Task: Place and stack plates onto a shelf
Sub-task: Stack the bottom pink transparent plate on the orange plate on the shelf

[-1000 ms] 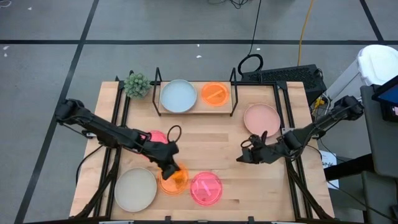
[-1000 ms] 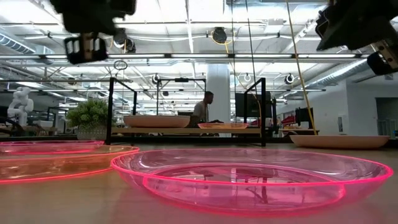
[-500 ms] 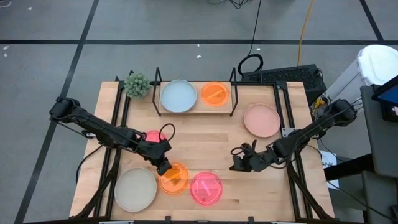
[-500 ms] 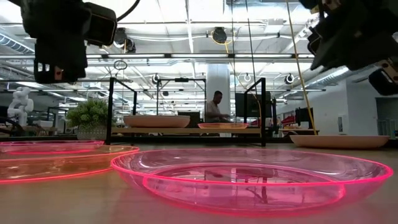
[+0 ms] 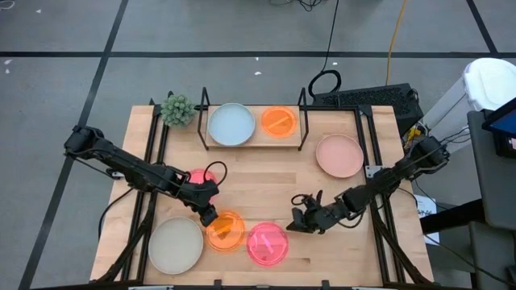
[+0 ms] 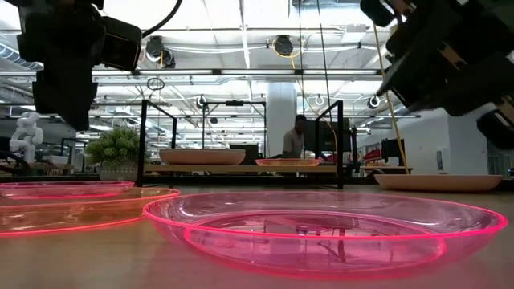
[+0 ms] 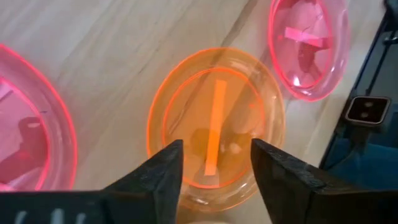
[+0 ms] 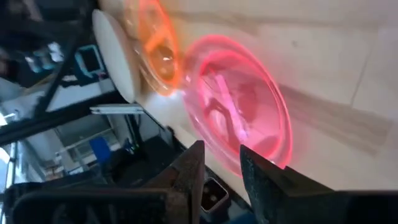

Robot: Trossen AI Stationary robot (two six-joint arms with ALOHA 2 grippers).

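On the desk (image 5: pixel 266 189), near its front edge, lie three plates in a row: a cream plate (image 5: pixel 175 246), an orange plate (image 5: pixel 226 229) and a neon pink plate (image 5: pixel 267 244). Another neon pink plate (image 5: pixel 199 177) lies farther back, partly hidden under the left arm. The left end effector (image 5: pixel 210 216) hangs over the back edge of the orange plate. Its two fingers (image 7: pixel 163 171) are spread apart with nothing between them. The right end effector (image 5: pixel 297 223) hangs near the front neon pink plate, just to its right. Its fingers (image 8: pixel 189 171) have a small gap and hold nothing. At the back of the desk stands the shelf (image 5: pixel 251 142). A light blue plate (image 5: pixel 230 125) and a second orange plate (image 5: pixel 279 121) lie on it. A pale pink plate (image 5: pixel 339 155) lies on the desk to the right of the shelf. A small green plant (image 5: pixel 176 109) stands left of the shelf.
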